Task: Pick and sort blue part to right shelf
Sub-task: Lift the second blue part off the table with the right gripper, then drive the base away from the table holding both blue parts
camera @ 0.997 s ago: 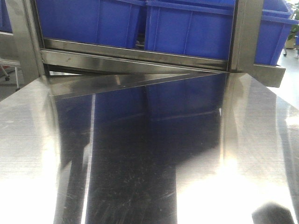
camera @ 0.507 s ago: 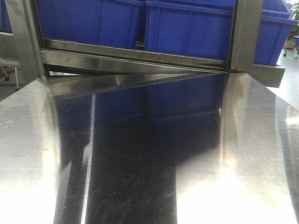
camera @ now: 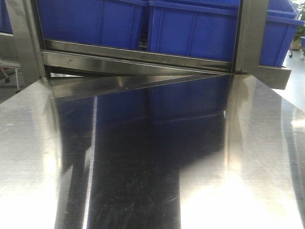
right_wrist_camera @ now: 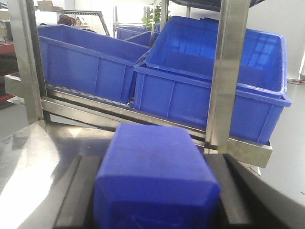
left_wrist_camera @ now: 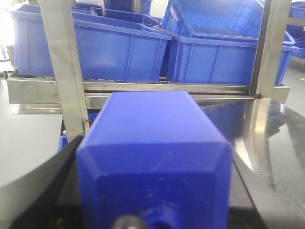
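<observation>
Left gripper and right gripper each clamp a blue part.

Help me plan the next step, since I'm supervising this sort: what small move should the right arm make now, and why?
Probably raise the right gripper a little before advancing. It appears shut on the blue part, and the front rail of the right shelf stands ahead at about the part's level, with the blue crates behind and above it.

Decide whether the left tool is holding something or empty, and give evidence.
Holding. In the left wrist view a blue part fills the left tool, its dark fingers against both sides.
</observation>
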Robot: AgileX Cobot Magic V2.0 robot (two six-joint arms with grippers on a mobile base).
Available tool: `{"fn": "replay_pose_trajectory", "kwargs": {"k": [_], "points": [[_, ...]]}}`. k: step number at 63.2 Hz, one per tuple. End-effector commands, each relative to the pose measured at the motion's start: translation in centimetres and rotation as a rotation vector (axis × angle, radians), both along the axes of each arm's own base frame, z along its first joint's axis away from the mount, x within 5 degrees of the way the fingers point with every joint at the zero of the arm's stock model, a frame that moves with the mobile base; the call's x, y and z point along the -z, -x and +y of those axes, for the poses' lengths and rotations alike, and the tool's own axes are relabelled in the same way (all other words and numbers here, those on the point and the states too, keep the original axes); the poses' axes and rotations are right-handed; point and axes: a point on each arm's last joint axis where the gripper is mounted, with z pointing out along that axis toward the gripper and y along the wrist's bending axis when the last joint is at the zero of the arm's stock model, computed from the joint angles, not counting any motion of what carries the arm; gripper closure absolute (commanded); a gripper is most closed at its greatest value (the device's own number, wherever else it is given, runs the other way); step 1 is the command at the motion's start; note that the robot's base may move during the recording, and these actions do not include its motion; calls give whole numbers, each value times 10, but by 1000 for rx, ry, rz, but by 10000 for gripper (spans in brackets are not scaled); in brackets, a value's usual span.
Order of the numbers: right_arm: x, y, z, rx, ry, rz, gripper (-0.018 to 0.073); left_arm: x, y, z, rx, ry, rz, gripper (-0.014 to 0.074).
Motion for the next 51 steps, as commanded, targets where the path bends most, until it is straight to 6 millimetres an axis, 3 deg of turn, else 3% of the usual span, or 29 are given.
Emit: {"fn": "replay_pose_trajectory", "kwargs": {"k": [1, 51], "points": [[-16, 2, 0, -2, -3, -104, 283, -16, 2, -1, 20, 37, -96, 316], [-16, 1, 0, -2, 0, -98, 283, -16, 2, -1, 20, 37, -96, 316]]}}
